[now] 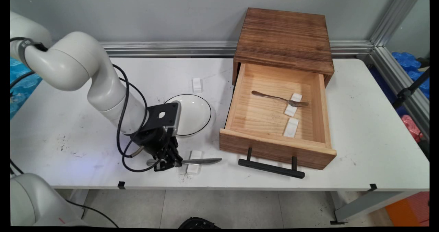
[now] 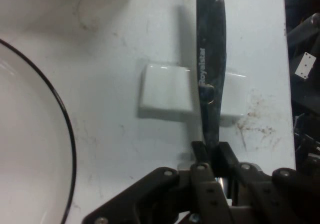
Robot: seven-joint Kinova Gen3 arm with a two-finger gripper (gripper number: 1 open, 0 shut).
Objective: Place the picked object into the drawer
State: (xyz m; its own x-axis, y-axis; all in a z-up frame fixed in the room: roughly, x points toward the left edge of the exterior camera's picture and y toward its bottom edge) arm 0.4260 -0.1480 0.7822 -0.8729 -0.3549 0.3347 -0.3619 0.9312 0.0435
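Note:
A metal table knife lies near the table's front edge, its blade resting across a small white rest. My gripper is down at the table and shut on the knife's handle. In the hand view the knife runs straight up from between my fingertips, crossing the white rest. A white plate with a dark rim sits just behind the gripper; its edge fills the hand view's left side.
An open wooden drawer with a black handle stands to the right, holding a fork and two white rests. Another white rest lies behind the plate. Black cables hang by the gripper.

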